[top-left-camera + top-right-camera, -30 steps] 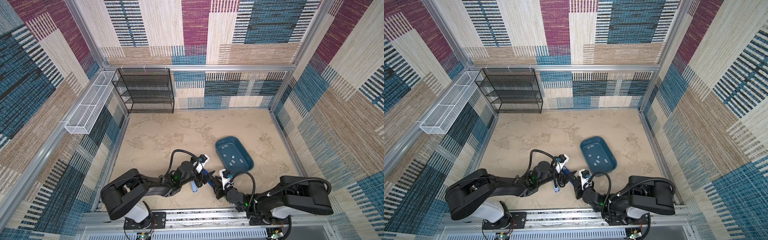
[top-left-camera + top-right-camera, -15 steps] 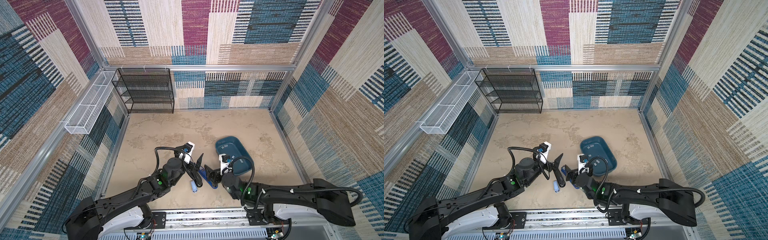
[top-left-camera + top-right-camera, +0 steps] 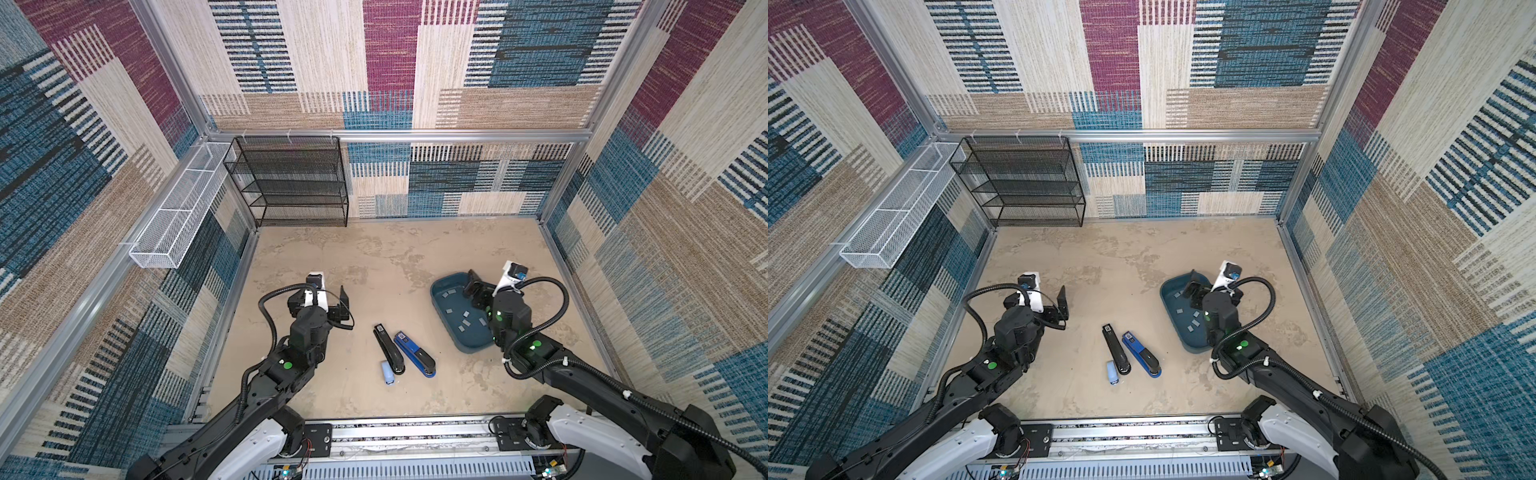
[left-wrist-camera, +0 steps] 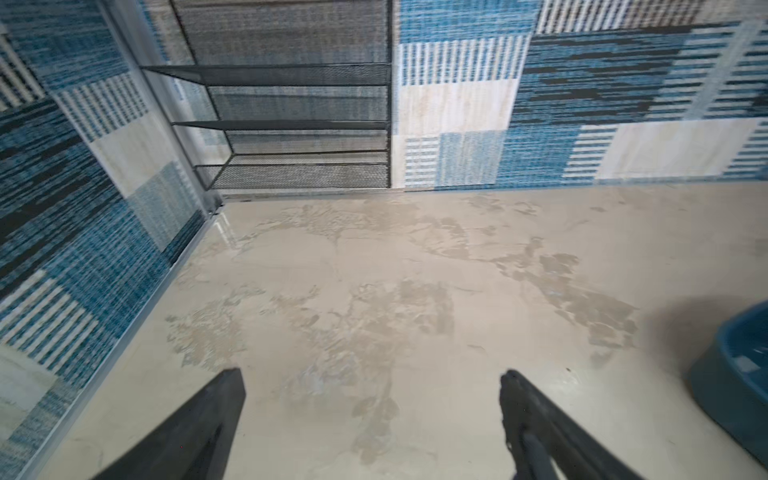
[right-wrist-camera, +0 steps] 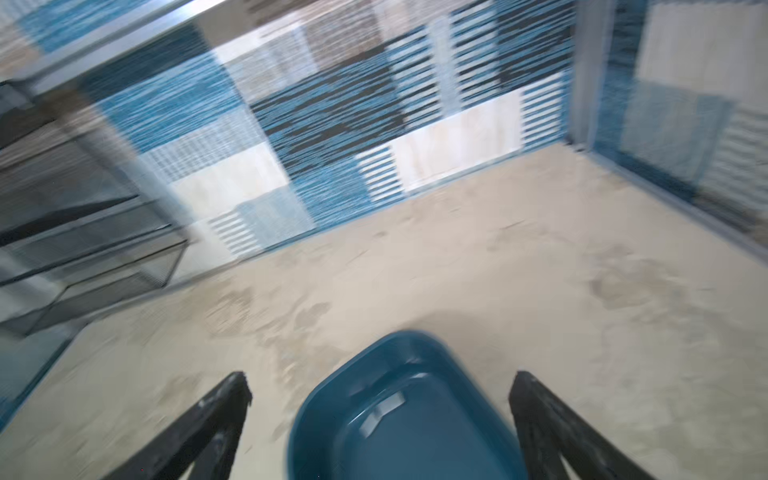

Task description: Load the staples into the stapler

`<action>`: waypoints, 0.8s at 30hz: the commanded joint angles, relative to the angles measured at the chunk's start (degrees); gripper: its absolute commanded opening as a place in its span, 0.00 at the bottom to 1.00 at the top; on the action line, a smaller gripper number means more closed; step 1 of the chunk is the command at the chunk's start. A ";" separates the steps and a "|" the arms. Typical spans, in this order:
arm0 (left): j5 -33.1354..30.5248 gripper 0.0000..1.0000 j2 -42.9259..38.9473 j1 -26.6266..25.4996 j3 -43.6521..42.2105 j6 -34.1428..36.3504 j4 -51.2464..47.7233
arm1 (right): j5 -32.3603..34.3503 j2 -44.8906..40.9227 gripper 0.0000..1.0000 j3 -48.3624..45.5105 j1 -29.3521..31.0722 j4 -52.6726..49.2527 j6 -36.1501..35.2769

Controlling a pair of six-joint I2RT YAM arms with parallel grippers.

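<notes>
Beige tabletop (image 3: 374, 257): left gripper (image 4: 374, 382) and right gripper (image 5: 380, 384), both open and empty, have quit the six-o'clock stapler (image 3: 414, 353); right now over three-o'clock staples (image 3: 464, 324).

a second ago both arms lay low at the front of the tabletop (image 3: 374, 257), their grippers crowded together over the staplers. half a second ago they had lifted but were still close in. now the left gripper (image 4: 370, 376) has pulled away to the left over bare tabletop, and the right gripper (image 5: 381, 377) has swung right to hang above the blue tray (image 3: 471, 347) of staples (image 3: 465, 314). the black stapler (image 3: 388, 349) and blue stapler (image 3: 415, 351), half hidden before, lie in full sight, well apart from both.
</notes>
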 commanded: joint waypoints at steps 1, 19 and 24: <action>1.04 0.99 0.01 3.73 -1.99 -0.70 3.86 | -2.93 1.25 1.00 -3.84 -7.83 10.10 -10.72; 7.44 0.99 29.55 20.44 -2.57 9.44 20.95 | -2.12 19.77 1.00 -13.97 -23.27 37.88 -15.14; 11.80 0.95 35.90 20.81 2.15 13.27 21.40 | -7.36 26.47 1.00 -10.77 -23.75 43.93 -19.31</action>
